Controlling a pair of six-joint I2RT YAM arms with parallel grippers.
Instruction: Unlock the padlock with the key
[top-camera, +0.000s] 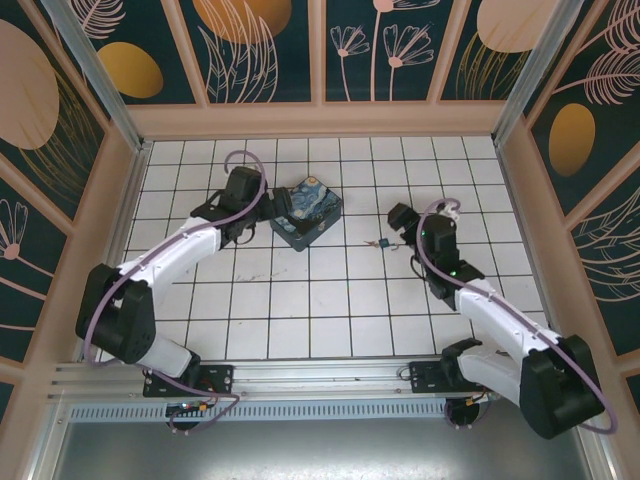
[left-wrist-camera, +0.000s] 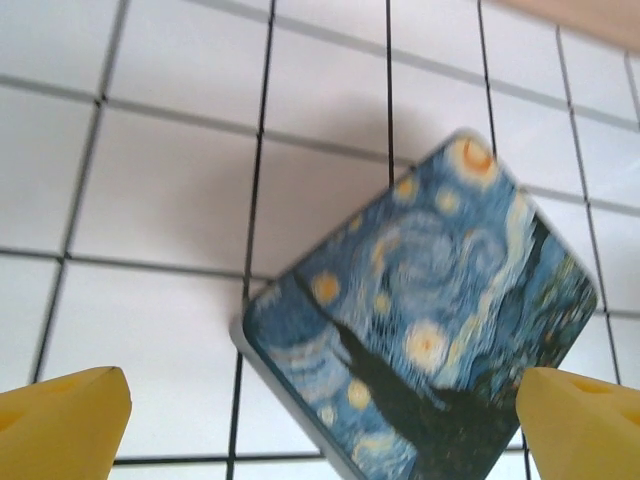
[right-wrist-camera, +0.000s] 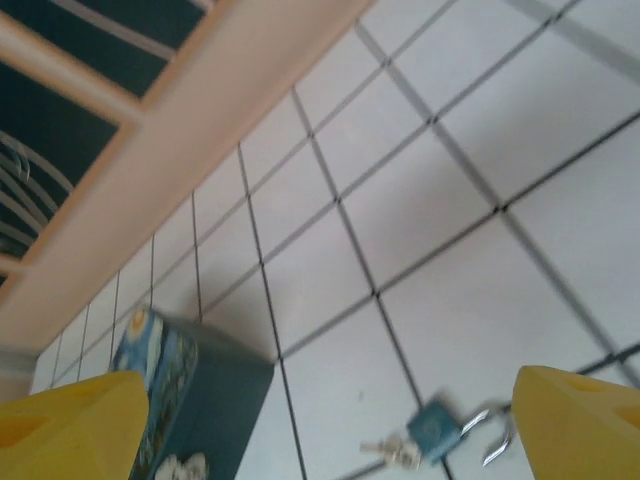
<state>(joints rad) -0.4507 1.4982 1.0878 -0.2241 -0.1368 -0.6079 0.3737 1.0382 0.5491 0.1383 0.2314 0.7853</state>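
White tiled table (top-camera: 300, 320), floral walls (top-camera: 260, 50) all round. The padlock (right-wrist-camera: 435, 424) lies flat right of the table's centre, well off every edge, with the key (right-wrist-camera: 392, 452) touching its body, apparently seated. The right gripper (right-wrist-camera: 328, 400) hangs close, spread wide and empty, placed to straddle it. The left gripper (left-wrist-camera: 320, 385) gapes empty over the painted box (left-wrist-camera: 430, 330), out of the way.

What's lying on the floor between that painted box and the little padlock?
Bare white tiles, apart from the small key lying right beside the padlock, on the side facing the box. The right wrist view shows this best.
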